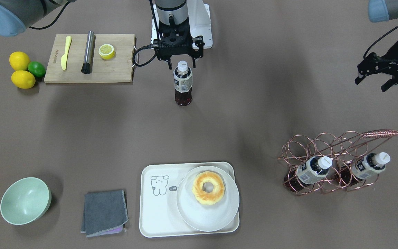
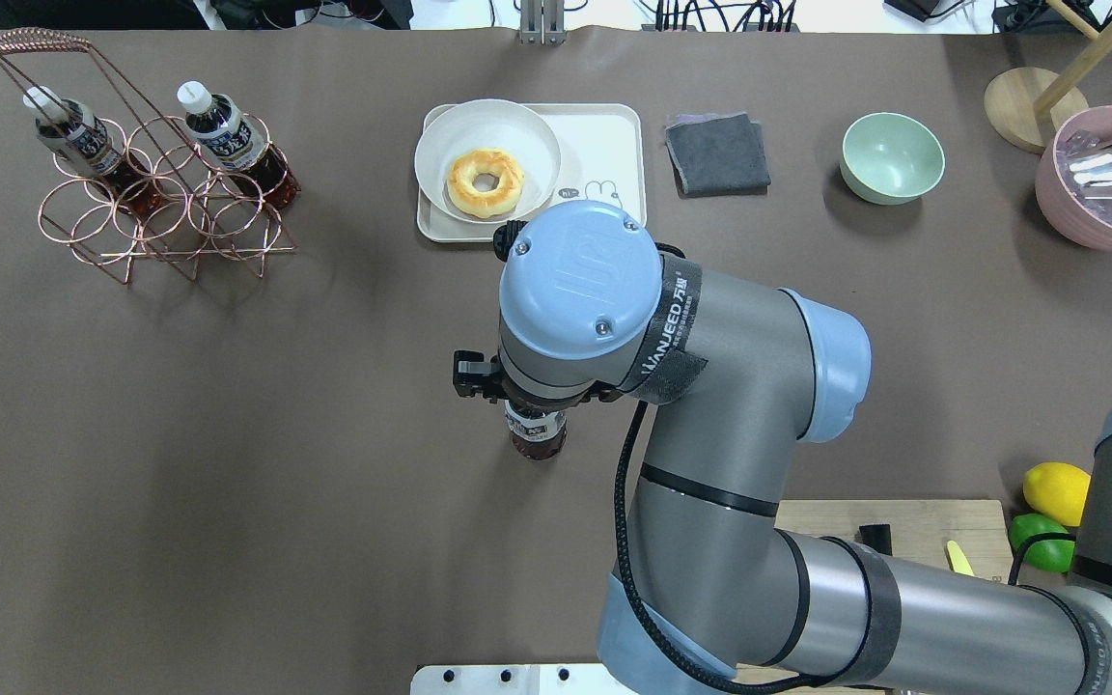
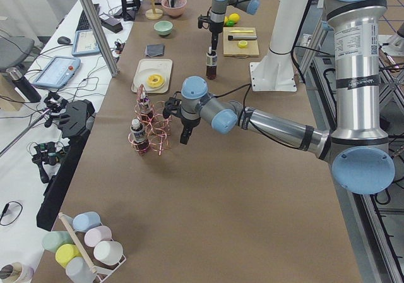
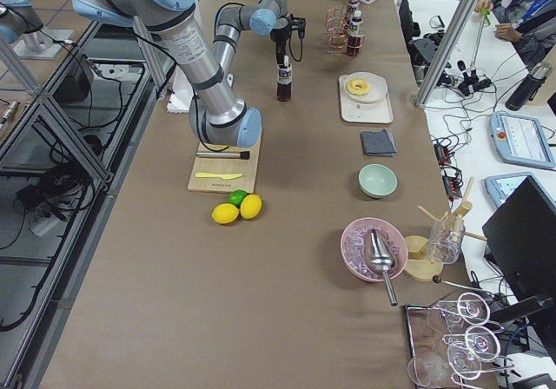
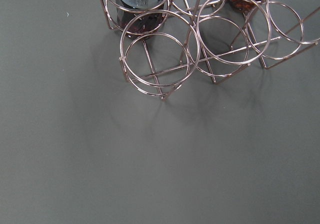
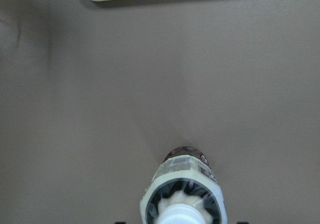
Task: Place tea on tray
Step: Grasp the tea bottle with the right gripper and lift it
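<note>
The tea (image 1: 183, 84) stands upright on the bare table, also in the overhead view (image 2: 537, 439) and right wrist view (image 6: 182, 199). My right gripper (image 1: 181, 65) is straight above it, open, with its fingers on either side of the white cap and not touching it. The cream tray (image 1: 157, 214) with the bear drawing lies across the table and carries a round plate (image 1: 188, 211) with a doughnut (image 1: 208, 187). My left gripper (image 1: 371, 84) is open and empty, hovering off to the side near the copper rack (image 1: 323, 145).
Two alike bottles (image 1: 313, 169) (image 1: 370, 166) lean in the rack. A wooden cutting board (image 1: 119, 69) holds a yellow knife, a metal muddler and a lemon half. Lemons and a lime (image 1: 36, 69), a green bowl (image 1: 25, 200) and a grey cloth (image 1: 104, 211) lie around.
</note>
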Tool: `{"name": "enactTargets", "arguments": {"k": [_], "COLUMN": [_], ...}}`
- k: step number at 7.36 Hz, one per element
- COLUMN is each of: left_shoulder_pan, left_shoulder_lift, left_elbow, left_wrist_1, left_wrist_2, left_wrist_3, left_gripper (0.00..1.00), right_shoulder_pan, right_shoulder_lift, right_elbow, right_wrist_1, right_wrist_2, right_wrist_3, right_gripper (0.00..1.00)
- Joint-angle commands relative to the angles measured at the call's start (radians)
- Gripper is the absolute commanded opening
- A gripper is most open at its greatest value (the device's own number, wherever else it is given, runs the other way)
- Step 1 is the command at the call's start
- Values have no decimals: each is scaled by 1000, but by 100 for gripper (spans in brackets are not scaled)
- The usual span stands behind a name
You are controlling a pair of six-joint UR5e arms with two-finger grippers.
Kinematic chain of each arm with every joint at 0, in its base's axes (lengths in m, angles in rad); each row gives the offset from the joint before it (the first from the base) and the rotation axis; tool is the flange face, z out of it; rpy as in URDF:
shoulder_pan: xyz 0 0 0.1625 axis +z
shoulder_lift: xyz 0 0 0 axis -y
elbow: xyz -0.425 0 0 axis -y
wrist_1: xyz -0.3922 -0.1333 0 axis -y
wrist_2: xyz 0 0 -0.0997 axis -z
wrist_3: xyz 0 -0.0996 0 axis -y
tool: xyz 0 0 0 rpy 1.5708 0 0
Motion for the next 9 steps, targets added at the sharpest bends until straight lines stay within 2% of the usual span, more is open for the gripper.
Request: {"name": "enactTargets", "arguments": {"k": [1, 3, 4, 6, 7, 8, 9], "left_shoulder_pan": [0, 0, 0, 0, 0, -6, -9], "left_shoulder_lift": [22, 31, 32, 34, 78, 136, 152], "left_elbow": [-4, 5, 5, 10, 4, 11, 5], "left_wrist_1": [-27, -52, -53, -55, -90, -180, -196], "left_wrist_2": [0, 1, 1, 1, 1, 0, 0], "left_wrist_3": [-7, -7, -7, -3, -1, -9, -9], "left_gripper": [95, 95, 95, 95, 95, 95, 95], "right_shoulder_pan": [-7, -5, -4, 35, 82, 148, 235], "right_shoulder_lift": [13, 25, 31, 65, 79, 79, 82], "right_elbow": [-14, -14, -14, -15, -17, -44, -93], "right_wrist_1": [-9, -24, -27, -72, -89, -86, -68], "right_wrist_2": [-15, -17, -17, -14, -3, 21, 94], "right_wrist_3": [0, -1, -6, -21, -68, -122, -164], "right_gripper": [48, 9, 0, 0, 0, 0, 0]}}
